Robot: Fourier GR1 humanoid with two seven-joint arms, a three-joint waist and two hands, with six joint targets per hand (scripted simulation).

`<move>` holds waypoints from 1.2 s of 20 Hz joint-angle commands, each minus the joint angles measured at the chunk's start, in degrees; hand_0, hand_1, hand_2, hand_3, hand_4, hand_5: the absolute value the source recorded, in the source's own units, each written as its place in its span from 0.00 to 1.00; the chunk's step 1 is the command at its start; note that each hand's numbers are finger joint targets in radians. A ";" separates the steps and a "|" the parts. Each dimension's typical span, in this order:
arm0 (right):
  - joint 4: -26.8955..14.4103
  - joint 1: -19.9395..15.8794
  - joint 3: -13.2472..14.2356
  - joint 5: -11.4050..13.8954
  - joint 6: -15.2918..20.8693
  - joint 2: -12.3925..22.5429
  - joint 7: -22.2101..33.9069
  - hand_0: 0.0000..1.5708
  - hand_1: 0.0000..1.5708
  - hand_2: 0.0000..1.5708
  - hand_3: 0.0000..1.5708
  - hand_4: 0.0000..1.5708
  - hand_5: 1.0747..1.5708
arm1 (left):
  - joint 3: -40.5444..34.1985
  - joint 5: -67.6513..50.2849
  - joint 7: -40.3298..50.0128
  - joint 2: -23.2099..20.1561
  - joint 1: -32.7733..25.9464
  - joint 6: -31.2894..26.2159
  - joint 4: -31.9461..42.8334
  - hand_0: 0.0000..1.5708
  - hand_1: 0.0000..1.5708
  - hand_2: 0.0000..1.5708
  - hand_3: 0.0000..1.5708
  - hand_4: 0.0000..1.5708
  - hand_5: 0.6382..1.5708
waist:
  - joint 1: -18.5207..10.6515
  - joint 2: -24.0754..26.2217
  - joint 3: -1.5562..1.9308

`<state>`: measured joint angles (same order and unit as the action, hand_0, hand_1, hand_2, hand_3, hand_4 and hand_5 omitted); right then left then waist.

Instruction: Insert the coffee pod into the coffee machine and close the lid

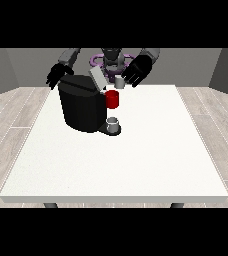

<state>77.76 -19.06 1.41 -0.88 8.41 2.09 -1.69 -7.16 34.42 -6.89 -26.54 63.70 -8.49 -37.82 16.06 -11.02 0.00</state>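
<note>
On the white table (136, 165), the grey cup (113, 124) sits on the tray of the black coffee machine (81, 107), whose lid (97, 77) stands tilted open, and beyond it the hand at the view's right (137, 71) pinches the small, likely light, rigid coffee pod (119, 82) by its sides, near the open red holder (112, 99).

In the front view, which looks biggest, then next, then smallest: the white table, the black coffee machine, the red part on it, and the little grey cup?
1. white table
2. black coffee machine
3. red part
4. grey cup, though it looks close to the red part and stands nearer the camera, so that order is unsure.
</note>
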 commanded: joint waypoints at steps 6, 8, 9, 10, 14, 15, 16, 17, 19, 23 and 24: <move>1.54 1.91 0.30 0.30 0.72 -0.04 -1.43 0.00 0.00 0.00 0.00 0.33 1.00 | 0.13 1.52 0.28 1.00 0.51 2.14 0.69 0.83 0.83 0.85 0.79 0.31 1.00 | 1.24 -0.73 0.00; 1.68 -1.13 0.89 -0.01 0.76 1.03 2.81 0.00 0.00 0.00 0.00 0.31 1.00 | -0.11 1.32 0.76 0.07 2.57 -0.15 1.57 0.84 0.84 0.85 0.78 0.31 1.00 | 1.14 -1.59 0.00; 2.33 -0.84 -0.09 0.11 1.16 -0.76 0.09 0.00 0.00 0.00 0.00 0.33 1.00 | -0.39 1.80 1.79 1.18 2.44 2.84 1.90 0.82 0.82 0.84 0.78 0.32 1.00 | 2.19 -3.33 0.00; 0.18 0.23 0.36 0.21 1.51 -0.99 -0.78 0.00 0.00 0.00 0.00 0.33 1.00 | -0.26 1.26 2.43 0.69 3.45 -0.28 1.60 0.82 0.82 0.84 0.78 0.32 1.00 | 0.59 -2.52 0.02; 3.22 0.42 -0.15 0.06 0.88 -0.09 2.14 0.00 0.00 0.00 0.00 0.32 1.00 | -0.62 1.39 -1.08 0.13 2.01 0.63 2.50 0.81 0.81 0.83 0.78 0.33 1.00 | 1.87 -2.85 -0.01; 0.19 -1.83 2.38 -1.19 0.58 0.63 -0.95 0.00 0.00 0.00 0.00 0.32 1.00 | 1.11 2.62 0.60 3.15 2.69 2.44 0.60 0.78 0.78 0.82 0.77 0.33 1.00 | 0.15 -3.60 0.02; 1.54 0.40 0.68 -0.26 0.88 -0.26 -0.50 0.00 0.00 0.00 0.00 0.33 1.00 | -0.06 1.62 -0.22 1.41 3.05 0.39 1.80 0.80 0.80 0.83 0.77 0.33 1.00 | 1.19 -3.15 0.01; 3.95 0.38 -0.08 -0.04 1.41 -0.65 1.09 0.00 0.00 0.00 0.00 0.33 1.00 | -0.27 2.41 -1.72 -0.81 2.02 1.09 2.70 0.80 0.80 0.82 0.77 0.32 1.00 | 1.65 -3.27 -0.01; 1.60 -0.10 2.00 -1.64 0.24 0.12 -1.63 0.00 0.00 0.00 0.00 0.33 1.00 | -0.30 1.53 -1.59 0.36 3.56 -0.55 1.75 0.75 0.75 0.80 0.75 0.32 1.00 | 0.89 -4.09 0.01; 1.88 2.25 1.98 -1.85 -0.86 1.03 -1.13 0.00 0.00 0.00 0.00 0.33 1.00 | 0.35 2.39 -1.17 1.25 1.64 -0.18 2.03 0.77 0.77 0.81 0.76 0.32 1.00 | 0.41 -1.75 0.01; 1.22 4.09 -0.91 0.36 2.30 -1.98 -3.53 0.00 0.00 0.00 0.00 0.31 1.00 | 1.02 2.67 -1.51 3.37 1.00 1.11 1.68 0.76 0.76 0.81 0.76 0.32 1.00 | -0.18 -2.08 0.01</move>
<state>79.13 -16.83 2.26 -1.54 9.08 1.74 -3.75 -6.67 36.74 -7.73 -24.59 65.51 -7.79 -36.09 16.52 -13.47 0.01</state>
